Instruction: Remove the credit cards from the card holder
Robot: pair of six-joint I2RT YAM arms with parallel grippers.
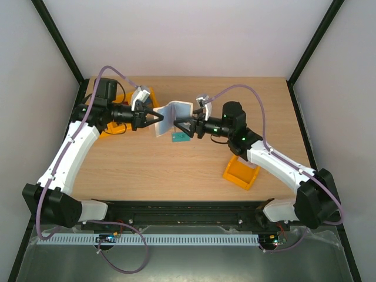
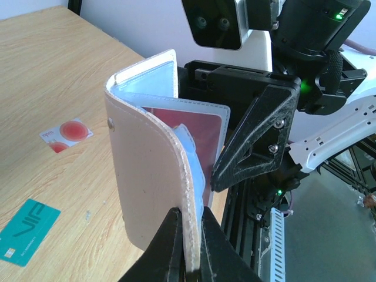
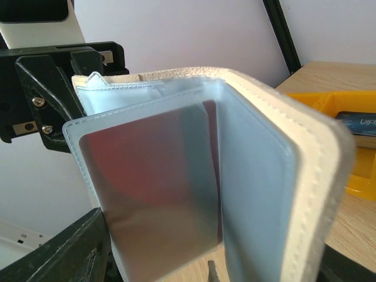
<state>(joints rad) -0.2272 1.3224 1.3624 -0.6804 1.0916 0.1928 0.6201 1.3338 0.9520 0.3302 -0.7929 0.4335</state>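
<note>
Left gripper point(image 2: 189, 247) clamps tight on the card holder point(image 2: 147, 176), upright above the table point(image 1: 147, 170) toward its far edge. The right gripper point(image 1: 183, 126) straddles its sleeves point(image 3: 158, 176), jaws wide, and a teal card point(image 2: 26, 232) lies beneath.

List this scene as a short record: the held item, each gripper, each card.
card holder: held up, standing on edge, open
left gripper: shut on the card holder's cover edge
right gripper: open, fingers either side of the sleeves
dark red card: inside one of the sleeves
teal card: flat on the table
white card with red circle: flat on the table
</note>
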